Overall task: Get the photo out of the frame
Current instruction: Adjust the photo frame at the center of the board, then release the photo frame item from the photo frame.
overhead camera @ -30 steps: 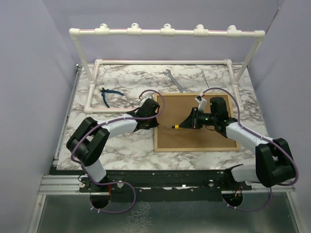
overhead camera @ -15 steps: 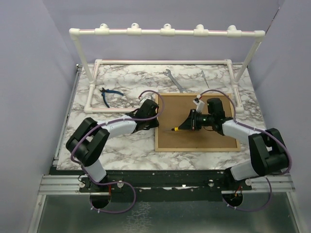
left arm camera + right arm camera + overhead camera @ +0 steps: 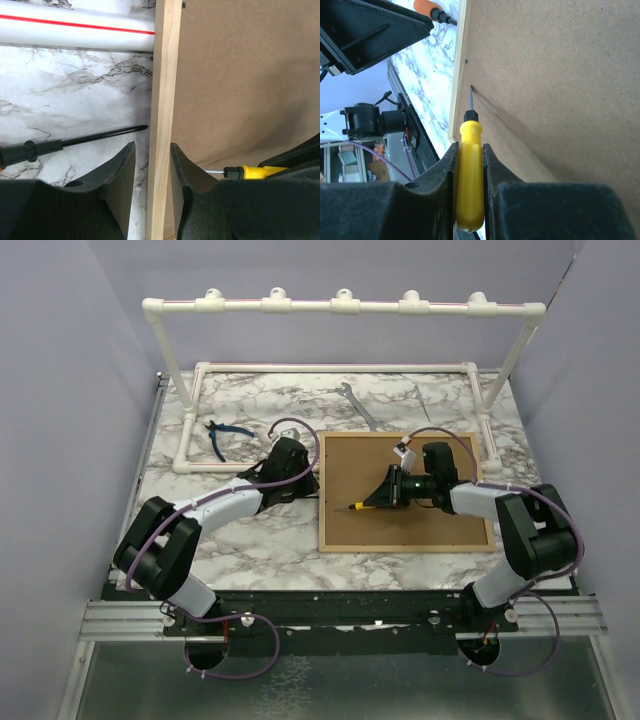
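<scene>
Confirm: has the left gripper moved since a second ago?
Yes. In the top view the left gripper has drawn back leftward, away from the brown back of the frame.

Frame lay flat, face down. Brown fibreboard back was up, w/ thin light-wood edging all round, long sides running L–R in top view. The yellow screwdriver lay over the back, its tip touching the board just inside the L edge strip, somewhat nearer the near corner than the far one. The wood strip ran just past the tip, crosswise to the shaft. The rest of the board stretched away behind the handle, to the R. Back looked plain, faintly speckled. A small dark fastener sat on the board's margin nr the tip, too small to identify.
</scene>
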